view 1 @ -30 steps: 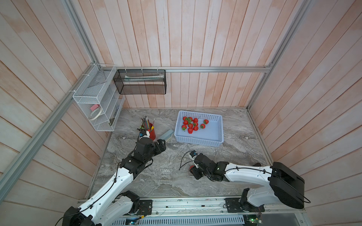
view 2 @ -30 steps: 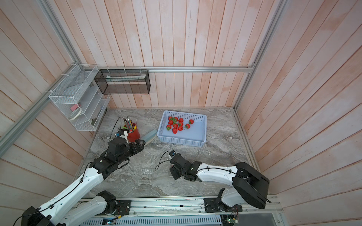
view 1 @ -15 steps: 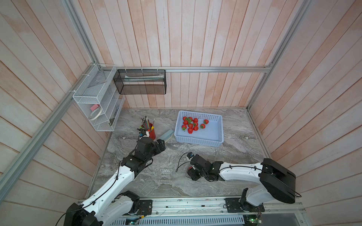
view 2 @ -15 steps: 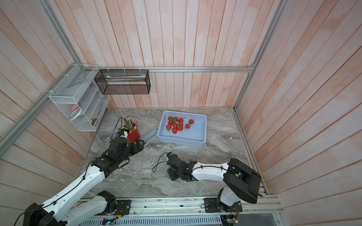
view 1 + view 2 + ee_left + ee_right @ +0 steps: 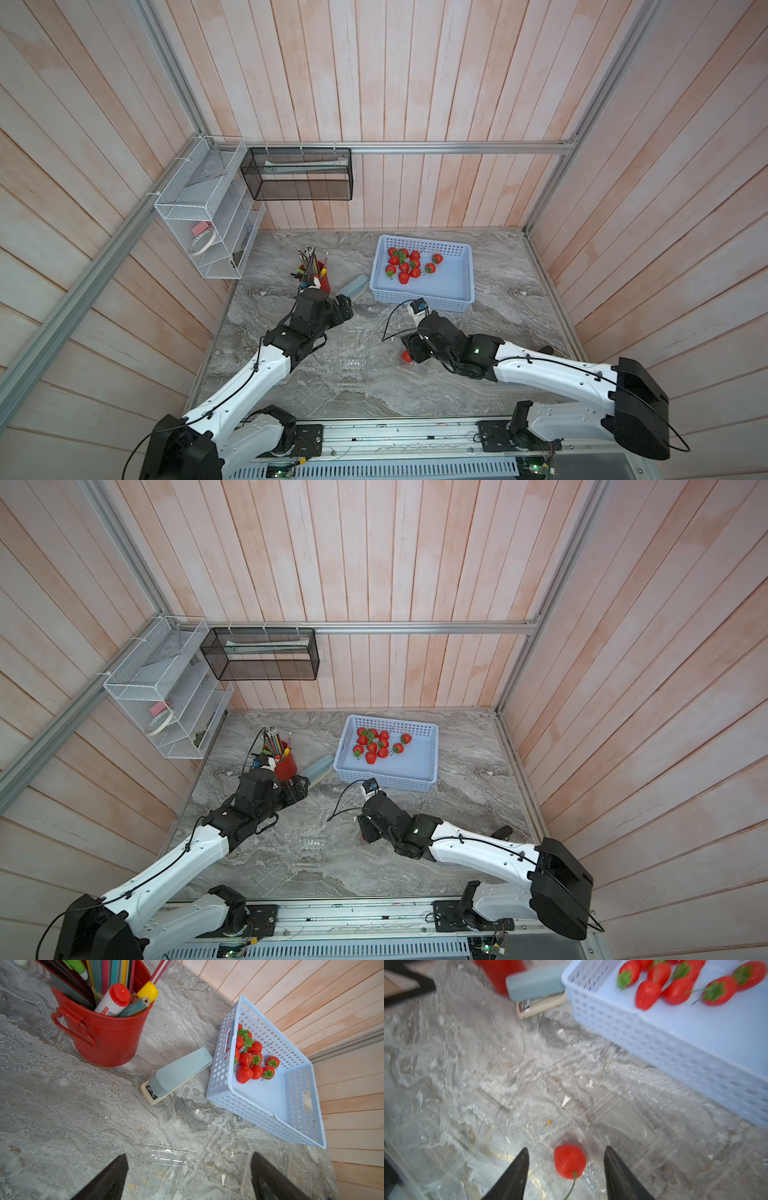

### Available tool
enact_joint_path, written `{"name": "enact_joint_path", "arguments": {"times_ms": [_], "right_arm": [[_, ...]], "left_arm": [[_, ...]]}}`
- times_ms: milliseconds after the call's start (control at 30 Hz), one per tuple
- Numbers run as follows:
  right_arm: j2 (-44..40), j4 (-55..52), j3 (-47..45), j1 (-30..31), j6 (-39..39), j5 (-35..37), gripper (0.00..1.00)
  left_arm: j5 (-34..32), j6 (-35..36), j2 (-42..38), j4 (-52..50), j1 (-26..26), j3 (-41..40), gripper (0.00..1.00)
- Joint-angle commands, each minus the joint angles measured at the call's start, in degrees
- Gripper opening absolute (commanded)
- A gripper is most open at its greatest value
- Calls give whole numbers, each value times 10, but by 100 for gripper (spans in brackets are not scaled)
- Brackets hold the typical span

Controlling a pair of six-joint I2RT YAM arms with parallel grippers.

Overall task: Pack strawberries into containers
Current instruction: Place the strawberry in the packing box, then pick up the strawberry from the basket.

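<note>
The right claw [image 5: 409, 353] has opened up and swung a little since a second ago, and one strawberry [image 5: 405, 356] now shows just beside it. In both top views, about ten strawberries [image 5: 409, 264] [image 5: 378, 744] wait in the blue basket [image 5: 469, 266], so the job looks only just begun. The clear containers [image 5: 352, 362] are hard to see on the table [image 5: 498, 299]. The left claw [image 5: 345, 309] hangs near the red cup [image 5: 325, 279].

In the left wrist view, the left claw [image 5: 187, 1178] is wide open and holds nothing. A clear container [image 5: 170, 1159] lies under it, empty as far as shows.

In the right wrist view, the right claw [image 5: 564, 1174] is open. The strawberry [image 5: 569, 1159] lies between its fingers [image 5: 515, 1174], touching neither, on shiny clear plastic that is likely a container's floor.
</note>
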Motion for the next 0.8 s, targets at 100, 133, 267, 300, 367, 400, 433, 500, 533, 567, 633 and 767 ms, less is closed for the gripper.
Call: {"name": "enact_joint_path", "arguments": {"times_ms": [100, 133, 267, 300, 367, 400, 433, 500, 533, 567, 633, 767], "right_arm": [[16, 59, 57, -175, -24, -35, 58], [30, 68, 70, -201, -28, -44, 58], [115, 84, 128, -281, -53, -78, 58], [138, 82, 145, -294, -58, -82, 58], [191, 74, 183, -322, -63, -91, 58], [214, 72, 198, -332, -64, -94, 58], [239, 71, 217, -344, -63, -102, 58], [287, 64, 251, -360, -62, -119, 58], [311, 59, 271, -366, -62, -119, 58], [336, 55, 289, -370, -65, -118, 57], [378, 53, 322, -376, -68, -119, 58], [463, 33, 401, -383, -76, -144, 57]], "left_arm": [[8, 53, 76, 45, -23, 42, 94], [10, 58, 89, 50, -26, 49, 94], [25, 71, 141, 70, -31, 76, 94], [26, 74, 152, 75, -32, 81, 94], [29, 80, 173, 84, -33, 95, 94], [29, 83, 181, 86, -33, 101, 94], [29, 86, 193, 89, -33, 109, 94], [27, 92, 211, 92, -33, 122, 94], [26, 96, 221, 94, -33, 130, 94], [26, 98, 229, 96, -33, 136, 94], [27, 101, 246, 100, -33, 149, 94], [30, 105, 276, 107, -32, 169, 94]]}}
